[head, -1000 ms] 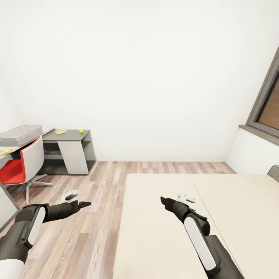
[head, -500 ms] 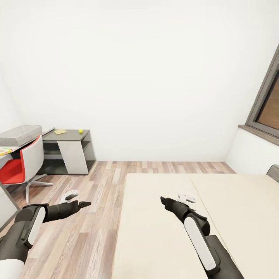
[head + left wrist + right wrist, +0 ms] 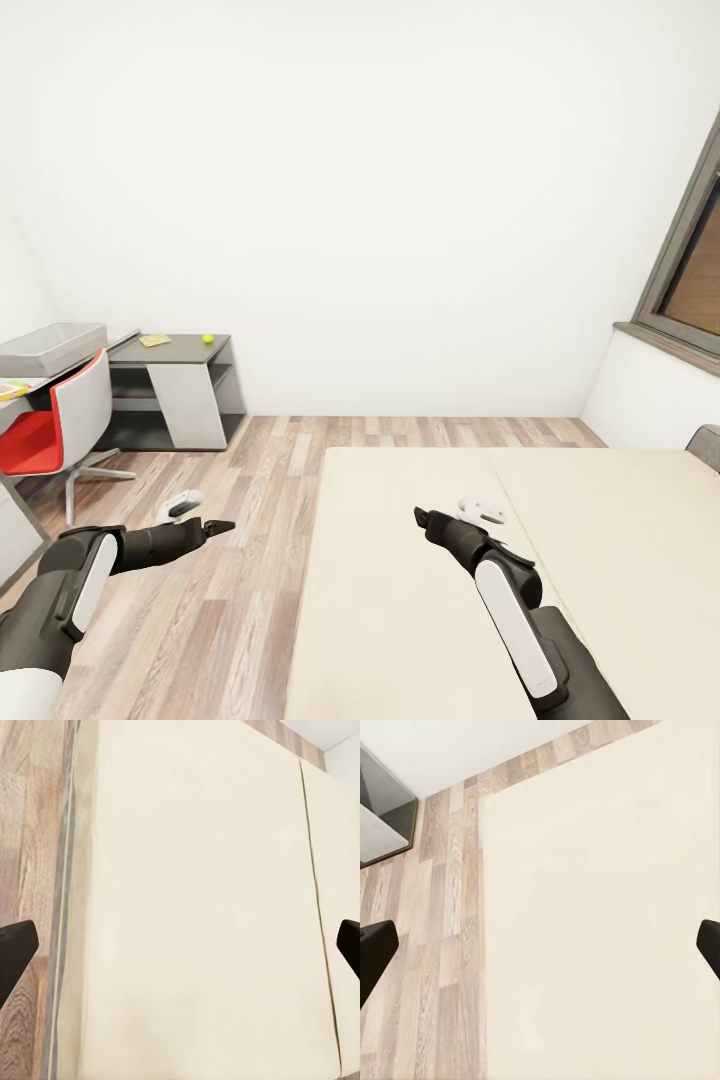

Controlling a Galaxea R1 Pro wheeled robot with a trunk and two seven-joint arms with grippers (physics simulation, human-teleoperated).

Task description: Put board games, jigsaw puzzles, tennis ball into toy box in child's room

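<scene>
As far as the frames go, nothing reads as packed yet and both arms are empty. Left end effector (image 3: 222, 524) hangs over the wood floor (image 3: 250, 560) beside the bed (image 3: 600, 560); right end effector (image 3: 420, 517) hangs over the mattress. Wrist views show fingertips spread wide at the frame edges on both, nothing between them. Visible bed surface is bare cream with one seam, no board games showing on it. Toy box (image 3: 50, 348) sits on the desk (image 3: 15, 392) far left behind the red chair (image 3: 50, 430); contents can't be made out. Tennis ball (image 3: 208, 339) and a small flat yellow item (image 3: 155, 340) lie on the lower dark cabinet (image 3: 175, 390). My read: loading still ahead.
</scene>
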